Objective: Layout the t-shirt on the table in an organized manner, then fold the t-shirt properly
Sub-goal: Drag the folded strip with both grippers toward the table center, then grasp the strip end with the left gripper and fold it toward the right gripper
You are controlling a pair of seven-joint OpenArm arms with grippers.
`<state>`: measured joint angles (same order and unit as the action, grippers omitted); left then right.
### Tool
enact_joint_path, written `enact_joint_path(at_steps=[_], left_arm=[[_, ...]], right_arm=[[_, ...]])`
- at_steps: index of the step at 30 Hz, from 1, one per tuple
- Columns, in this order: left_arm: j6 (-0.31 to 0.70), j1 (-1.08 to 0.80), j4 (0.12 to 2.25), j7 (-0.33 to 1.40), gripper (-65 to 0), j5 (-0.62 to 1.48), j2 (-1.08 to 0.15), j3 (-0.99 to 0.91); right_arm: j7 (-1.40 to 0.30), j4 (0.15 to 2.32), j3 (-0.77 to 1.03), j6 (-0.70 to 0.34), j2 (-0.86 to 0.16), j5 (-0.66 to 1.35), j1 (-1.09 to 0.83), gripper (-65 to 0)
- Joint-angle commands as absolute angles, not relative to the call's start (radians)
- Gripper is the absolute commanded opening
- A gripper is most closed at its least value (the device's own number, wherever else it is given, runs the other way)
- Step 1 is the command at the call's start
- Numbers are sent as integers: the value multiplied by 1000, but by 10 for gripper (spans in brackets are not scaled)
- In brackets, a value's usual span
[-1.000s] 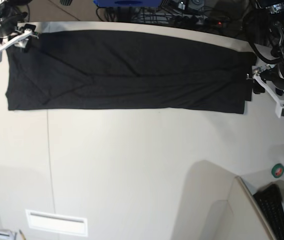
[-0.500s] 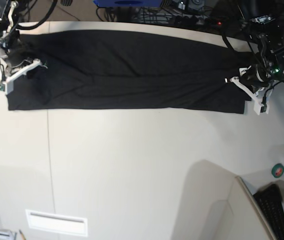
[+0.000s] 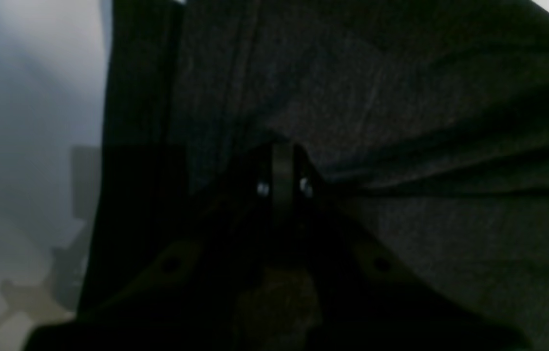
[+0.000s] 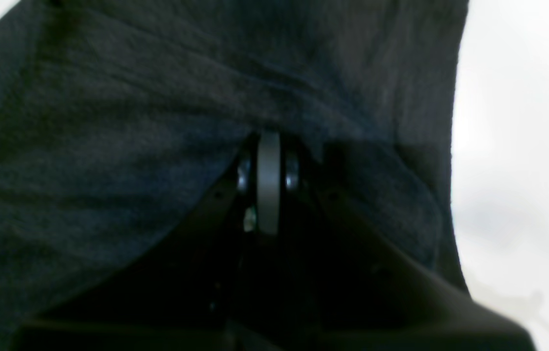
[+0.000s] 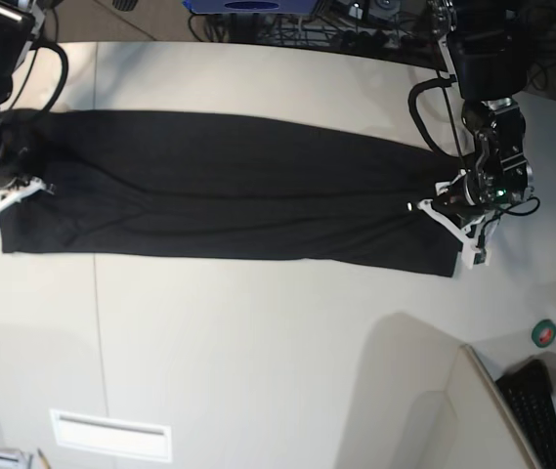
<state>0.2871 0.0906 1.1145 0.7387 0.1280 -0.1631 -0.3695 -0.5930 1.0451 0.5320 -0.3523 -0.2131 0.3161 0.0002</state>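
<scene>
The black t-shirt [image 5: 229, 186] lies as a long, narrow band across the off-white table [image 5: 258, 362], print hidden. At its right end in the base view, my left gripper [image 5: 441, 208] is shut on the cloth. The left wrist view shows its jaws together [image 3: 281, 151], with fabric [image 3: 425, 122] puckering around the tips. At the band's left end, my right gripper [image 5: 9, 191] is also shut on the shirt. In the right wrist view its closed jaws [image 4: 268, 141] pinch dark cloth [image 4: 108, 122] near the hem.
A thin seam [image 5: 99, 332] runs down the table's left part, with a white label [image 5: 111, 435] near the front. A green tape roll [image 5: 543, 333] and a keyboard [image 5: 536, 410] sit at the right front. Cables [image 5: 356, 29] crowd the back edge.
Both grippers went from open beside the shirt's ends to shut on them. The whole band has slid away from the back edge toward the front of the table.
</scene>
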Motion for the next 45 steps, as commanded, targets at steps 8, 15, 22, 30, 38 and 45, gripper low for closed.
enact_joint_path(at_steps=[8,15,22,30,38,45], left_arm=[[282,73,1408,964,-650,120,-165,-433],[314,68,1498,995,-650,136,-180,-564],[550,10,1296,992,-94,470,-243,-693],[556,10,1102,871,-74,532,-292,-582],[556,21,1012,857,-123,532,-289,-501],[556,56,915,855,-650,532,-292,-499]], right_arm=[[-607,1287,532,-338,-194,300,-45,-650],[-607,1610,527,-338,-93,300,-171,-650],[-608,1684,526,-340,-61,300,-219,-650],[-608,1682,526,-340,-59,300,-219,-650],[-608,1692,526,-340,-58,300,-232,-650],[-608,1692,527,-340,-59,300,-234,-650]])
